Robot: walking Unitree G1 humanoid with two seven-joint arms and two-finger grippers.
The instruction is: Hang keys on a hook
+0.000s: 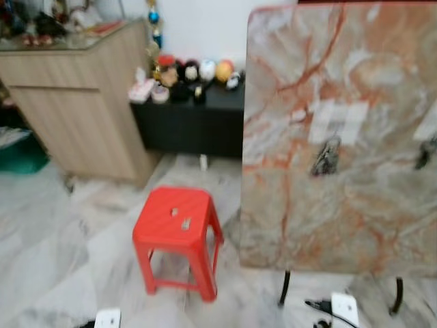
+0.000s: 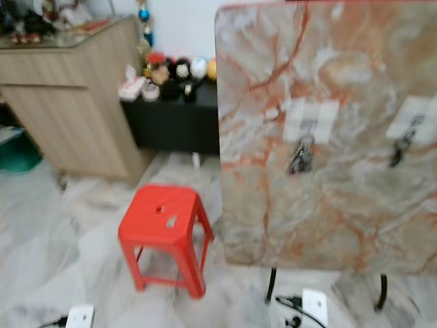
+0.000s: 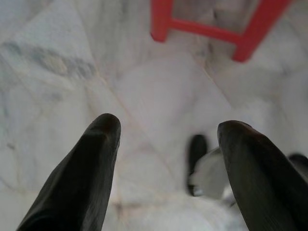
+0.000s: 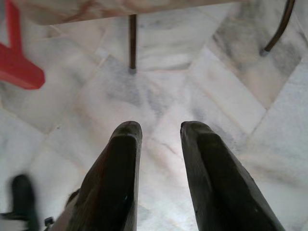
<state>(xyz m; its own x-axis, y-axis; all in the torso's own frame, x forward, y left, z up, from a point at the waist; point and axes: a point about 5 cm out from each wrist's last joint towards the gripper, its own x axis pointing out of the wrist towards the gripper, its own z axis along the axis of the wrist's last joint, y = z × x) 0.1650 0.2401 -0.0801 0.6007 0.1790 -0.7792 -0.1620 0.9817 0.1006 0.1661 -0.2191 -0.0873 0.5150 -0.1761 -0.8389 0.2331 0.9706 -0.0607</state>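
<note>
An upright marble-patterned board (image 1: 341, 205) stands on thin black legs at the right. Two white hook plates (image 1: 336, 121) are stuck on its face. A dark bunch of keys (image 1: 326, 156) hangs under the nearer plate, and a second dark bunch (image 2: 403, 143) hangs further right. Two small holes show in the seat of a red stool (image 1: 179, 232). My left gripper (image 3: 168, 127) hangs low over the floor, open and empty. My right gripper (image 4: 161, 126) also points at the floor, its fingers slightly apart with nothing between them.
A wooden cabinet (image 1: 82, 102) stands at the back left. Beside it a low black bench (image 1: 191, 123) carries small ornaments. White parts of my own arms, with cables (image 1: 341, 307), show above the marble floor. The board's black legs (image 4: 132, 43) stand close ahead of my right gripper.
</note>
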